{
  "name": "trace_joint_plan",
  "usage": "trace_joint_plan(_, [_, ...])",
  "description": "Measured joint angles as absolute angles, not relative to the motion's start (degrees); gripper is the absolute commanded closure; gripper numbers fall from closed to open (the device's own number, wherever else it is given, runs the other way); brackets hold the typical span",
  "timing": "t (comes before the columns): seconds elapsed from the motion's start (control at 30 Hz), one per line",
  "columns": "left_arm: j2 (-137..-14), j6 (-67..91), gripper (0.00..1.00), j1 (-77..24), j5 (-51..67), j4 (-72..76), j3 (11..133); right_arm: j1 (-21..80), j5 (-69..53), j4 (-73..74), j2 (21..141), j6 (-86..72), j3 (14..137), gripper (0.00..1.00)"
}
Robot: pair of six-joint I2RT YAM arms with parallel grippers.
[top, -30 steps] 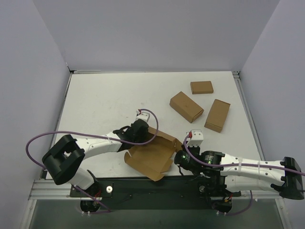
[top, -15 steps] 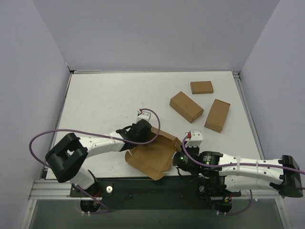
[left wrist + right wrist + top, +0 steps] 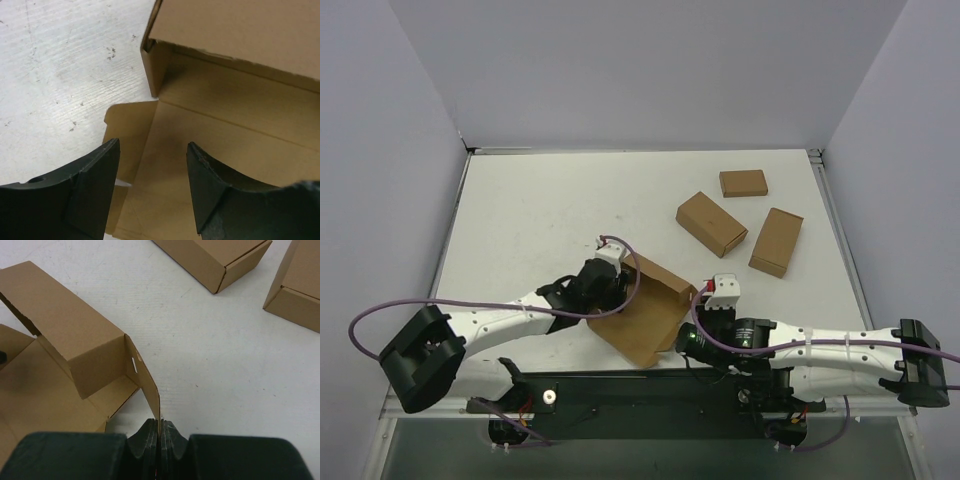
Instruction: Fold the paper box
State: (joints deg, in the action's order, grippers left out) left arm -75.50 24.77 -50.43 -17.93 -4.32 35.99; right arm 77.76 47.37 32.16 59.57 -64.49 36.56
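Note:
The paper box [image 3: 645, 318] is a partly folded brown blank lying near the table's front edge, with one long wall raised. In the left wrist view my left gripper [image 3: 152, 172] hovers open over its flat panel [image 3: 235, 135], and nothing sits between the fingers [image 3: 95, 185]. My right gripper [image 3: 160, 429] is shut on the edge of an upright side flap [image 3: 145, 380] at the box's right end. In the top view the left gripper [image 3: 617, 297] is at the box's left side and the right gripper [image 3: 680, 338] at its right corner.
Three small ready-made brown boxes [image 3: 711, 222] [image 3: 743, 183] [image 3: 776, 241] lie at the back right; two of them show in the right wrist view [image 3: 215, 255] [image 3: 300, 285]. White table [image 3: 530, 210] stretches to the left and back, with walls around it.
The left gripper has opened and let go of the box's wall, and its arm has swung lower and leftward. The box has shifted and turned a little; the right gripper keeps its grip.

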Motion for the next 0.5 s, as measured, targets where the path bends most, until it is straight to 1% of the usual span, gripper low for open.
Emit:
trace_joint_plan(0.3, [-65.23,24.95,0.27,-47.51,-10.46,-4.16,34.96,78.11,49.08,32.12,61.12,-64.69,36.67,1.00])
trace_joint_plan(0.37, [-63.09,25.54,0.27,-44.77,-8.43,-4.69,35.46,78.17,49.36,32.12,61.47,-64.82,36.62,1.00])
trace_joint_plan(0.5, [-62.83,27.05,0.26,-38.06,-3.62,-4.08,37.47,78.54,49.76,32.10,61.82,-65.39,36.21,1.00])
